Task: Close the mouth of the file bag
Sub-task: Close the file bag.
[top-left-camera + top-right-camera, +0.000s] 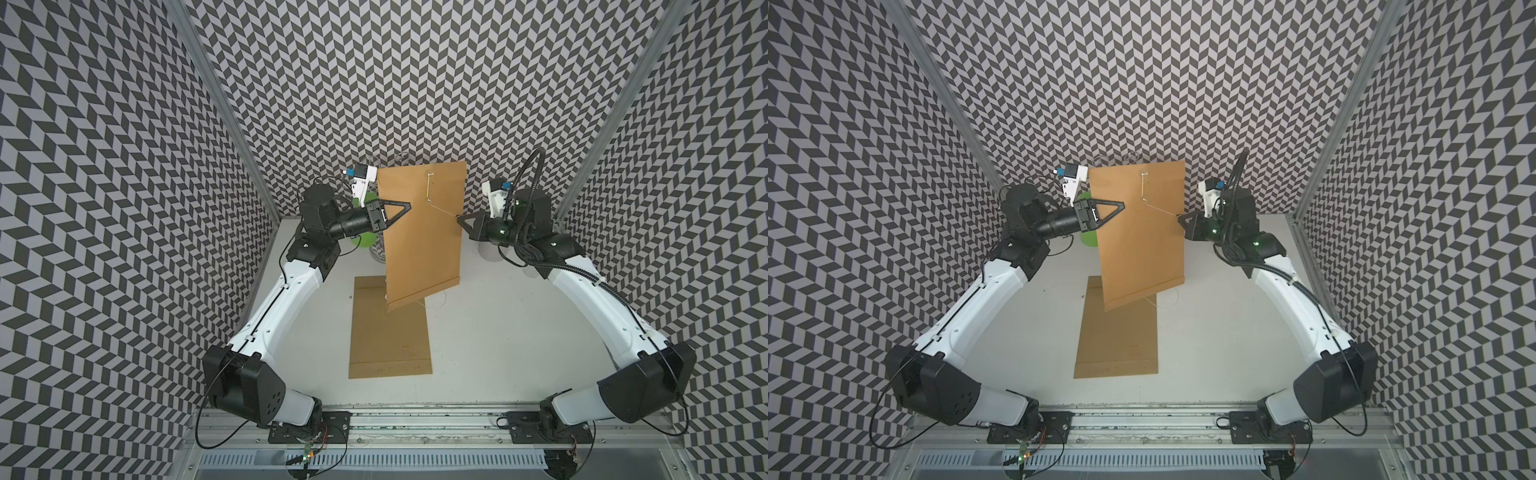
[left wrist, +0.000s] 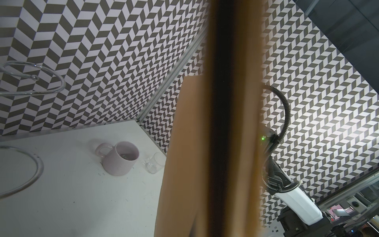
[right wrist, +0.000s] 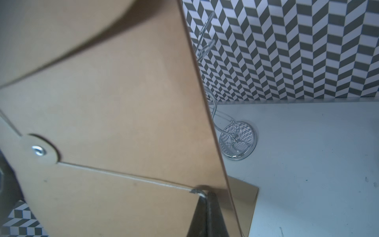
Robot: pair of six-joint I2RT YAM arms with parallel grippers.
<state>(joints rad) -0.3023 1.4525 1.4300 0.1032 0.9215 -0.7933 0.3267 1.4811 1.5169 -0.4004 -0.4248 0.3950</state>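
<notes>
Bag (image 1: 424,232) is hanging upright, clear of the table (image 1: 498,332). L gripper (image 1: 409,205) is clamping its side edge near the top, jaws pressing tight on the paper w/ one finger lying across the front face. R gripper (image 1: 459,217) is sitting just off the opposite edge, jaws pinching closed on the string (image 1: 442,209). String is running taut from R jaws to the lower disc (image 3: 39,150) on the bag front, then up to the upper disc (image 1: 430,173). Bag bottom is dangling well below both jaws, over a flat bag (image 1: 390,332) lying on the table. Mug (image 2: 121,158) and glass (image 2: 155,164) are standing ahead of L jaws. Wire stand (image 3: 238,141) is standing behind the bag.
</notes>
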